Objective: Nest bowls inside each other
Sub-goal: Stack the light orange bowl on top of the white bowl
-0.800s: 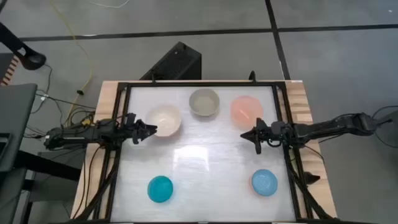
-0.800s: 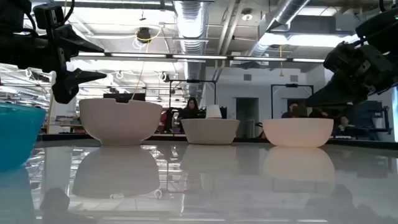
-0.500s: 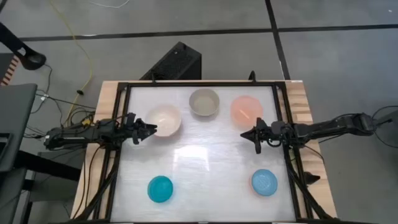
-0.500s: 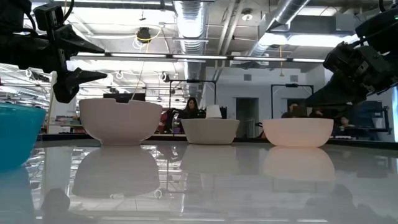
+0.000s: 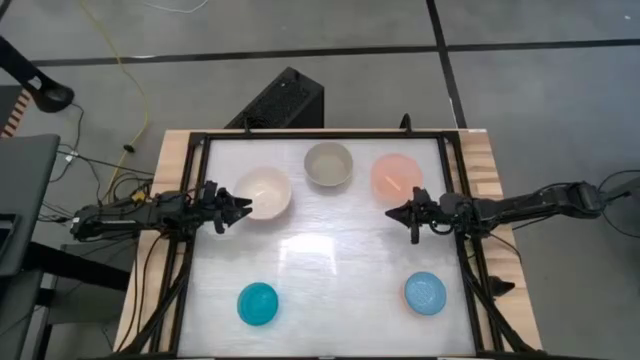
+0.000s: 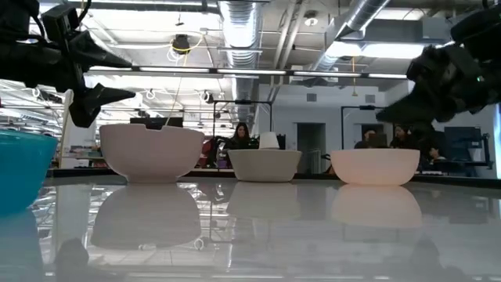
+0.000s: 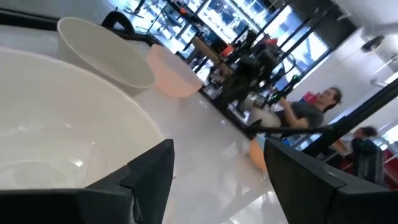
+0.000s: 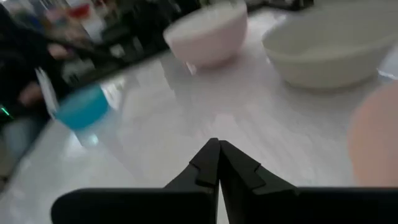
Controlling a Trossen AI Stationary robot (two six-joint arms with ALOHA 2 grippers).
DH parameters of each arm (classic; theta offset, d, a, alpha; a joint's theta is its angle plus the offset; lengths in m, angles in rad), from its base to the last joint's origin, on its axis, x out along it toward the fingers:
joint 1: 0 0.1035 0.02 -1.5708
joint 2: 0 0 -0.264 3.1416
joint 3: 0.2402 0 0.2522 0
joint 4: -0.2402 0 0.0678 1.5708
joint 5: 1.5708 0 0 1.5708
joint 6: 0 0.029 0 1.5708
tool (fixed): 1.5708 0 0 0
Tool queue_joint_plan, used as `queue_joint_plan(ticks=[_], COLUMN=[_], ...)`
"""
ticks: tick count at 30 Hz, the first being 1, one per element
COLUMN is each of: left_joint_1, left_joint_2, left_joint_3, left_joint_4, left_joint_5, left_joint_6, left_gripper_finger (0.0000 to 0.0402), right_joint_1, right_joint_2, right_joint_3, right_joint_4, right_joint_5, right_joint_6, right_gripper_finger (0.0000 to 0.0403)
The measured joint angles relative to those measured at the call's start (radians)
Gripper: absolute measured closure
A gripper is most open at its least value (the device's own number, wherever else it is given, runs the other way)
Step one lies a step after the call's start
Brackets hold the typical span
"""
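Your left gripper [image 5: 243, 206] sits w/ fingers spread apart, holding nothing, tips right at the near rim of the cream-white round plastic bowl [image 5: 265, 192]; whether they touch it can't be told. In the left wrist view only the left dark finger overlaps that bowl's rim. Your right gripper [image 5: 391, 212] has fingers pressed together, empty, hovering just beside the salmon pink round plastic bowl [image 5: 396, 176], on its front side, not touching.

Count: 6 bowls, the light blue one already nested in an orange-pink one, the rest separate. 2 grippers.

Back row on the glossy white counter [image 5: 330, 250], left to right: cream-white, then grey-beige round plastic bowl [image 5: 328, 164] in the middle, then salmon pink. Front row: teal-blue round plastic bowl [image 5: 258, 303] at front-left, well apart from the left gripper; light blue round plastic bowl [image 5: 425, 293] at front-right, near the right arm but clear of its gripper.

Low view: a person [image 6: 241, 135] shows in the room behind the counter.
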Motion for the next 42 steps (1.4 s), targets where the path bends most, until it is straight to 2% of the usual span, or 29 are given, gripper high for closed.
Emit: queue_joint_plan(ticks=[6,10,13,19,24,27,30,34,38,42], left_joint_1=[0.0,0.0,0.0,0.004,0.036,0.069,0.106,0.139,0.147,0.147], left_joint_2=[0.015,0.082,0.182,0.429,0.553,0.578,0.584,0.582,0.582,0.582], left_joint_3=[0.085,0.154,0.222,0.418,0.515,0.532,0.536,0.536,0.536,0.536], left_joint_4=[0.009,0.004,-0.058,-0.29,-0.358,-0.355,-0.356,-0.358,-0.357,-0.356], left_joint_5=[0.0,-0.014,-0.042,-0.13,-0.147,-0.148,-0.146,-0.112,-0.102,-0.101], left_joint_6=[0.128,0.222,0.277,0.356,0.434,0.46,0.443,0.406,0.395,0.37], left_gripper_finger=[0.0164,0.0164,0.0164,0.0164,0.0164,0.0164,0.0164,0.0164,0.0164,0.0164], right_joint_1=[0.024,0.035,0.034,-0.002,-0.077,-0.13,-0.179,-0.27,-0.391,-0.531], right_joint_2=[0.0,0.026,0.084,0.249,0.4,0.492,0.566,0.651,0.719,0.77], right_joint_3=[0.026,0.143,0.284,0.595,0.787,0.877,0.967,1.091,1.149,1.161], right_joint_4=[0.107,0.063,-0.006,-0.257,-0.455,-0.548,-0.661,-0.944,-1.139,-1.29], right_joint_5=[-0.003,-0.003,-0.003,0.053,0.046,0.046,0.056,0.159,0.156,0.149], right_joint_6=[0.001,-0.021,-0.142,-0.367,-0.335,-0.249,-0.262,-0.191,-0.167,-0.049], right_gripper_finger=[0.0364,0.0364,0.0364,0.0364,0.0364,0.0364,0.0364,0.0359,0.0332,0.0283])
